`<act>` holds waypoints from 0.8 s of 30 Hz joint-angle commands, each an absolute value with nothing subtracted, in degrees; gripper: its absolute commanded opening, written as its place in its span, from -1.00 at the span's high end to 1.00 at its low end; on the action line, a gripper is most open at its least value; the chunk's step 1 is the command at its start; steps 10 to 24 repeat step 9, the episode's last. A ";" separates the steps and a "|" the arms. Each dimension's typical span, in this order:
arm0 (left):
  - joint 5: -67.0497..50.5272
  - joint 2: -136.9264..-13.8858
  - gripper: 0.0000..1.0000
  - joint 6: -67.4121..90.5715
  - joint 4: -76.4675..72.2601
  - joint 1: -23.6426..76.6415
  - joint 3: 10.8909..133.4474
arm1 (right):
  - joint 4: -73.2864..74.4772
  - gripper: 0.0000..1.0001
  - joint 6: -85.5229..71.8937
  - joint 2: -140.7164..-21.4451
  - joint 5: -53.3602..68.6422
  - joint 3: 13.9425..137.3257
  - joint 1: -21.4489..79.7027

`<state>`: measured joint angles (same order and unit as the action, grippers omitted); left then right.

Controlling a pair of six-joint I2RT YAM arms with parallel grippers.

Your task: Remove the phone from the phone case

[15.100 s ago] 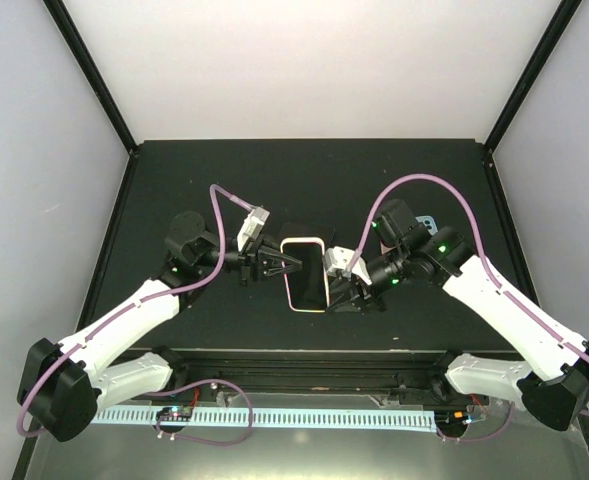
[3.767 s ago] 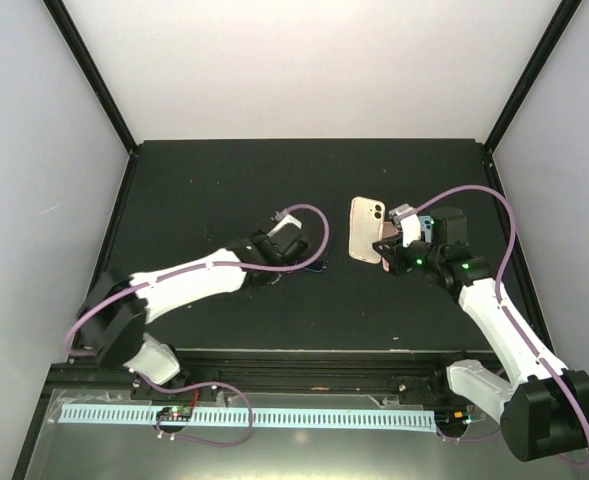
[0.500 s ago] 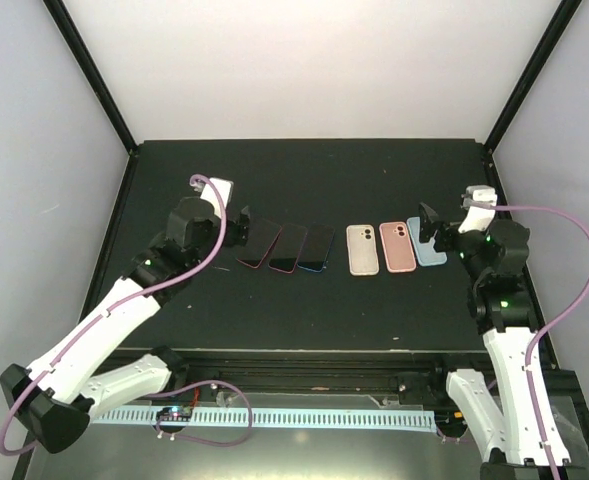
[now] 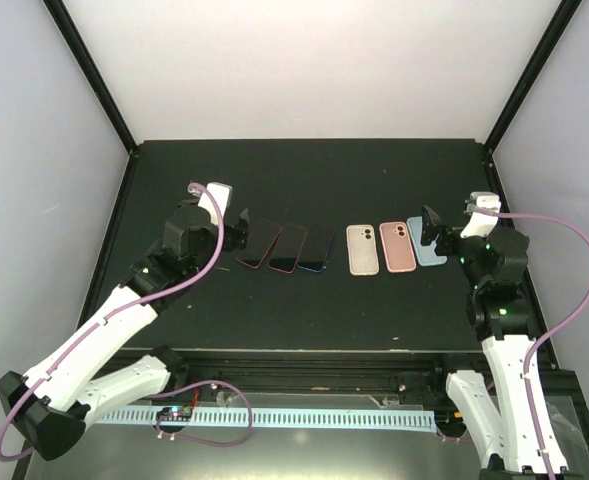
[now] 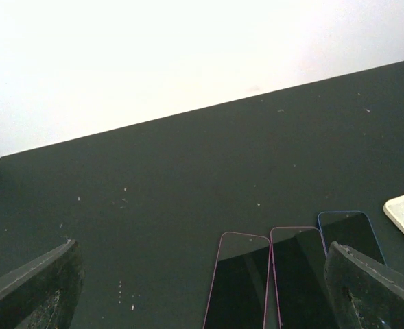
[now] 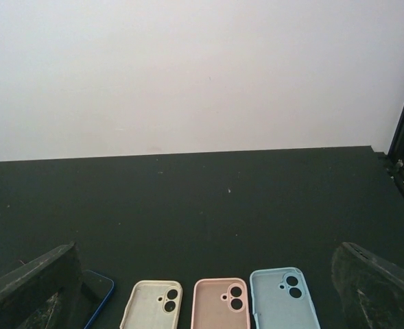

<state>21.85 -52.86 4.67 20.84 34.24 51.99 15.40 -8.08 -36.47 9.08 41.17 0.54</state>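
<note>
I see three dark-screened flat phones (image 4: 287,247) lying side by side, just left of three phone cases (image 4: 397,246) (cream, pink, pale blue); left gripper (image 4: 242,227) and right gripper (image 4: 425,229) both spread wide, gripping nothing

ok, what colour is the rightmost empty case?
It's a light blue phone case, clearest in the right wrist view.

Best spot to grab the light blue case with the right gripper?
Probably the right long edge of the light blue case, approached from the right. It lies flat, the pink case sits close on its left, and only bare table lies on its right.
</note>
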 commanded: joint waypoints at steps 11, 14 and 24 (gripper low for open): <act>23.18 -52.65 -0.95 3.21 18.79 34.93 51.96 | 13.77 -1.00 -8.29 -36.01 9.89 41.43 0.08; 23.18 -52.65 -0.95 3.21 18.79 34.93 51.96 | 13.77 -1.00 -8.29 -36.01 9.89 41.43 0.08; 23.18 -52.65 -0.95 3.21 18.79 34.93 51.96 | 13.77 -1.00 -8.29 -36.01 9.89 41.43 0.08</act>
